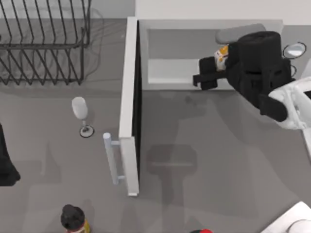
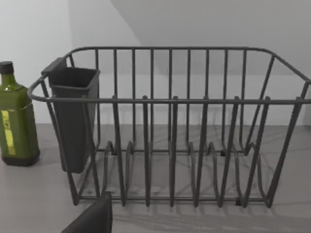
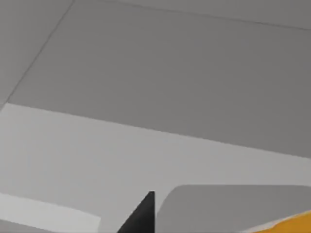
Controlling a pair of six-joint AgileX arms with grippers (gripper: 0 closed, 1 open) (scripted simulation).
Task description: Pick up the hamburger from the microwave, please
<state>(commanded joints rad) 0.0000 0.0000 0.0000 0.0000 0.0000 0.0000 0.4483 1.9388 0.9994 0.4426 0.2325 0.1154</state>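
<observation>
While our right end effector (image 1: 214, 73) reaches into the microwave (image 1: 146, 53), its opening is something we cannot tell.
The hamburger (image 1: 221, 54) sits between its fingers; we judge a misaligned closure could nudge it deeper.

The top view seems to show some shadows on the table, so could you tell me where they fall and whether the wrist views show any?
Top view: a soft dark shadow on the table in front of the open microwave, below the right tool; left wrist view: thin shadows under the wire rack; right wrist view: a broad sharp-edged grey shadow and a rounded one on pale surfaces.
</observation>
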